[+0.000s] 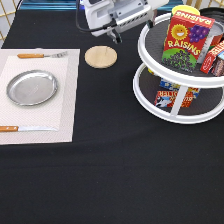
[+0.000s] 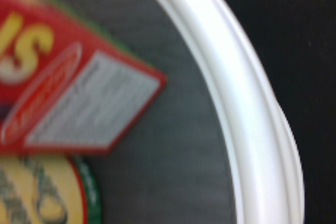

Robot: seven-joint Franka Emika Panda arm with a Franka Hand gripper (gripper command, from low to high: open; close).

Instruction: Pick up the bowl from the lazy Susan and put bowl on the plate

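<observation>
Up top, end effector (image 1: 115, 36) hangs beside lazy Susan (image 1: 150, 102).

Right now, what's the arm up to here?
The pincer hangs at the exterior view's top, just left of the lazy Susan, above the round wooden coaster, and it holds nothing. The lazy Susan's top tier carries a raisins box; no black bowl can be made out among the things on it. The silver plate sits empty on the placemat at the left, between a fork and a knife.
</observation>
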